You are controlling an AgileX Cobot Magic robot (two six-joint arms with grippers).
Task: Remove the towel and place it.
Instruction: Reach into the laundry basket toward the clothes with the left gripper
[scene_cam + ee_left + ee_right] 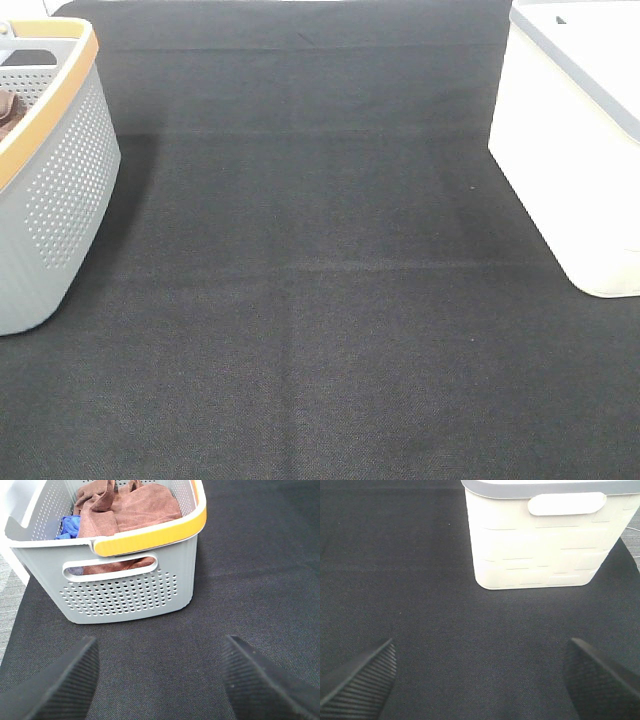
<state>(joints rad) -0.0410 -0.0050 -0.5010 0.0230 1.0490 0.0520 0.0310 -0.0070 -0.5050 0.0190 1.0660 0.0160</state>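
The rust-brown towel (127, 507) lies crumpled inside the grey perforated basket (130, 590) with the yellow rim. In the high view only a sliver of brown cloth (10, 112) shows in that basket (60, 190) at the far left. My left gripper (160, 680) is open and empty, high over the black mat, a short way in front of the basket's handle end. My right gripper (480, 680) is open and empty, facing the white basket (540, 545). Neither gripper shows in the high view.
A blue cloth (69, 526) lies next to the towel in the grey basket. The white basket (580, 140) with a grey rim stands at the right of the black mat (320, 300). Pale floor shows beside the grey basket (10, 580).
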